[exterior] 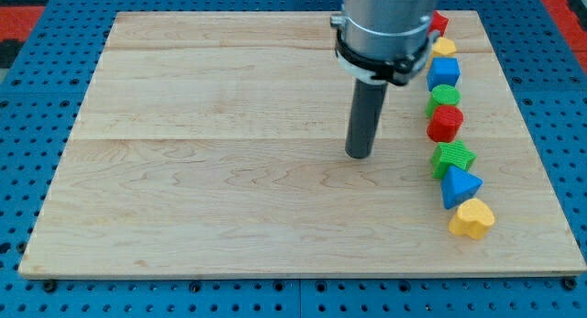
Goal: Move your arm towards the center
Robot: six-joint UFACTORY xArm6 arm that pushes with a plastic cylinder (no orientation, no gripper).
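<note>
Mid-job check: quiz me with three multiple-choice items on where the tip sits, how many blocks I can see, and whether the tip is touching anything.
1. Where is my tip?
A. Near the board's middle, on the view's left of the block column
B. At the view's bottom left corner
C. On the view's right of the blocks

2. How many blocks show?
A. Four
B. Eight
C. Twelve

3. My tip is:
A. Pressed against a red block
B. Resting on top of a block
C. Apart from every block

Key: 1 A, bare wooden board surrounds it. 2 B, the column runs from the top red block to the yellow heart. 3 C, wood shows between it and the green star.
</note>
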